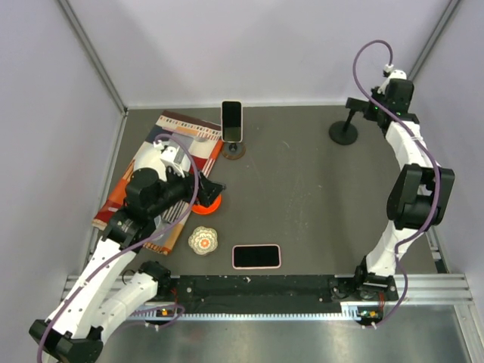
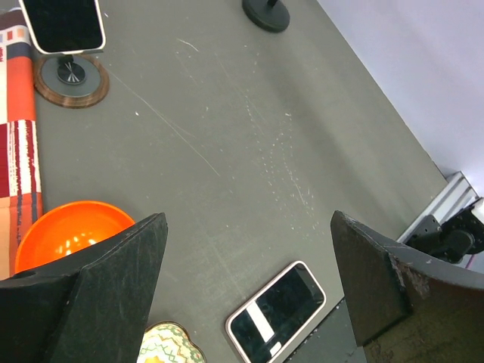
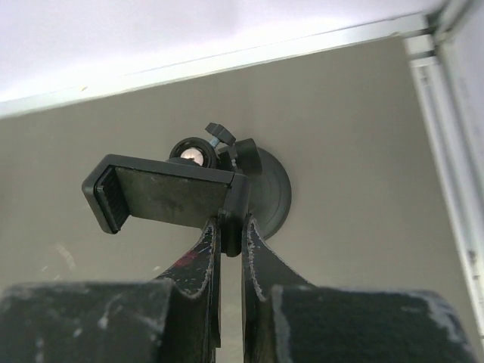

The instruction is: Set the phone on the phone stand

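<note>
1. the slim pink-rimmed dark-glass phone (image 1: 256, 256) lies flat, screen up, on the grey bench (image 1: 302, 197). it is near the front edge, just behind the black front rail (image 1: 257, 287), and well apart from the black clamp-topped phone stand (image 1: 344, 131) in the back right corner.
2. my left pincer (image 2: 248, 227) is wide and holds nothing. it hangs above the orange plastic bowl (image 2: 68, 234), and its wrist view shows the phone low in the frame, between my fingertips.
3. my right pincer (image 3: 231, 223) is closed tight on the right end of the stand's cradle, which should steady it.
4. i judge the phone stiff, fairly light and slick on the glass. lying flat, it offers little to bite, so i would pinch across its two long rims near the middle and keep my pads off the screen, which could crack if dropped.
5. the small patterned round dish (image 1: 203, 240) sits near the phone's left end, so there is little slack on that side.
6. the bench between phone and stand is open. a second pale phone on a round wooden base (image 1: 231, 121) stands at the back middle, off the direct path.
7. walls crowd the stand closely, so i am moving it out to give the last approach room.
</note>
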Tool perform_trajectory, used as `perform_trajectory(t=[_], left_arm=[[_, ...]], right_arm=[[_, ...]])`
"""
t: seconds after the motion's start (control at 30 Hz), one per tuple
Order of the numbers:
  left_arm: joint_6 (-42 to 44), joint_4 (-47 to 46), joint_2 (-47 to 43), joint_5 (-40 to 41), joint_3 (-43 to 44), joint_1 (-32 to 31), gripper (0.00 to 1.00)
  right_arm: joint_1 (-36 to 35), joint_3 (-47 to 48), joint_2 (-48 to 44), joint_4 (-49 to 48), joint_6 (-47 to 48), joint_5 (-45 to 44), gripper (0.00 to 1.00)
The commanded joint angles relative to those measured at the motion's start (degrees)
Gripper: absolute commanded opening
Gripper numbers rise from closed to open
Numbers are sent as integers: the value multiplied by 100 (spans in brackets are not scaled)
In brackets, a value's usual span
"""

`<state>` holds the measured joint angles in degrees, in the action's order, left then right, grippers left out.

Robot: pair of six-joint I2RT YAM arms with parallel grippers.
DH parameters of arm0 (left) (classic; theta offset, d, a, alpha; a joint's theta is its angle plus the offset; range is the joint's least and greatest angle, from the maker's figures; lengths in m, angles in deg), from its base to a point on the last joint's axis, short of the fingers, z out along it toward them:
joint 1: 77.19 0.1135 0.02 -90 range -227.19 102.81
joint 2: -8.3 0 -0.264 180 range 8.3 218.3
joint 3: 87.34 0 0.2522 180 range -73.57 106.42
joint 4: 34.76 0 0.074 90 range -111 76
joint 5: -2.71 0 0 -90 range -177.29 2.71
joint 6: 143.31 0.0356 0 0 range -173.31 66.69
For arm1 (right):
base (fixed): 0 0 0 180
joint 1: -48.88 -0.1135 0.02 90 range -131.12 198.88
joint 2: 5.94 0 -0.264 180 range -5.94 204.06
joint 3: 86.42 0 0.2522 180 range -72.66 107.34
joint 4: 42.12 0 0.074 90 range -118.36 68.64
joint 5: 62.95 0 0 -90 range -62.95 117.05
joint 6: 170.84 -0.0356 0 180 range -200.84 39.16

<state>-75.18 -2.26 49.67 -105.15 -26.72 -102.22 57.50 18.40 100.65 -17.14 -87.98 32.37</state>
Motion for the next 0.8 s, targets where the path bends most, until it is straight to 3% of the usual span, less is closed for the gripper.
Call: perform_trajectory(t=[0.0, 0.3, 0.53, 0.63, 0.77], left_arm=[[104, -143, -59, 222, 245, 25, 94], [25, -379, 161, 82, 167, 25, 93], [-63, -705, 425, -102, 149, 25, 93], [-142, -828, 495, -208, 105, 16, 93], [-274, -925, 513, -357, 26, 25, 92]], right_arm=[[-396, -194, -832, -472, -297, 531, 0], [-1607, -1196, -2273, 318, -244, 154, 0], [-2873, -2330, -3179, 548, -885, -514, 0], [-3793, -2541, -3346, 521, -921, -1406, 0], [-4509, -2673, -3293, 495, -921, -2403, 0]])
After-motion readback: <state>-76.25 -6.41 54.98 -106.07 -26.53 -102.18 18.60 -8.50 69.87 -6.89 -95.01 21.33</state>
